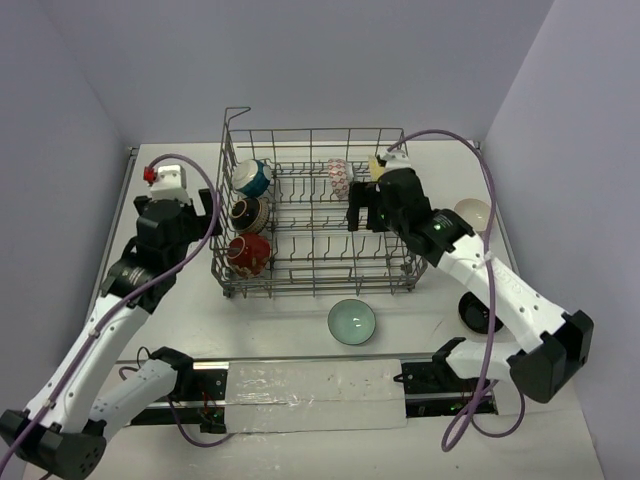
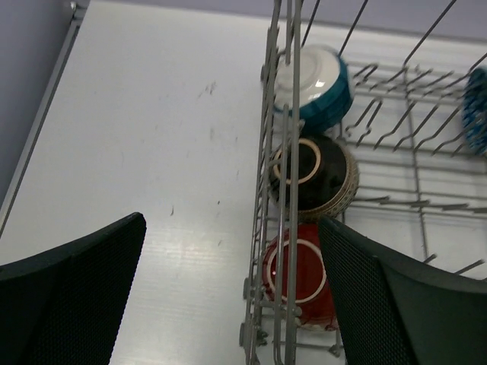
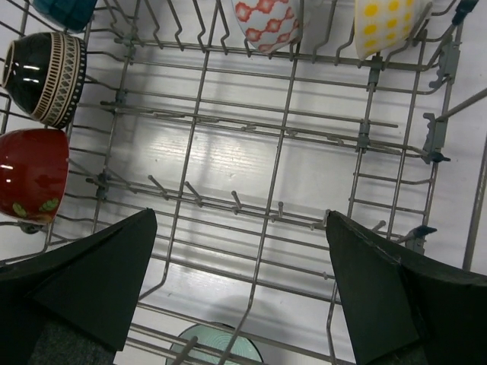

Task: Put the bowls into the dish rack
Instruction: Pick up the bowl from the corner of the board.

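The grey wire dish rack (image 1: 320, 288) stands mid-table. Along its left side three bowls sit on edge: a blue-and-white one (image 1: 252, 178), a black one (image 1: 249, 214) and a red one (image 1: 248, 254). At the back stand a red-patterned bowl (image 1: 340, 177) and a yellow-dotted bowl (image 1: 377, 165). My left gripper (image 2: 232, 222) is open and empty, held high over the table just left of the rack. My right gripper (image 3: 240, 217) hangs open and empty over the rack's floor (image 3: 289, 137).
A pale green bowl (image 1: 352, 321) lies on the table in front of the rack. A tan bowl (image 1: 473, 213) sits to the rack's right, and a black bowl (image 1: 478, 313) is partly hidden under the right arm. Walls close in on the left, back and right.
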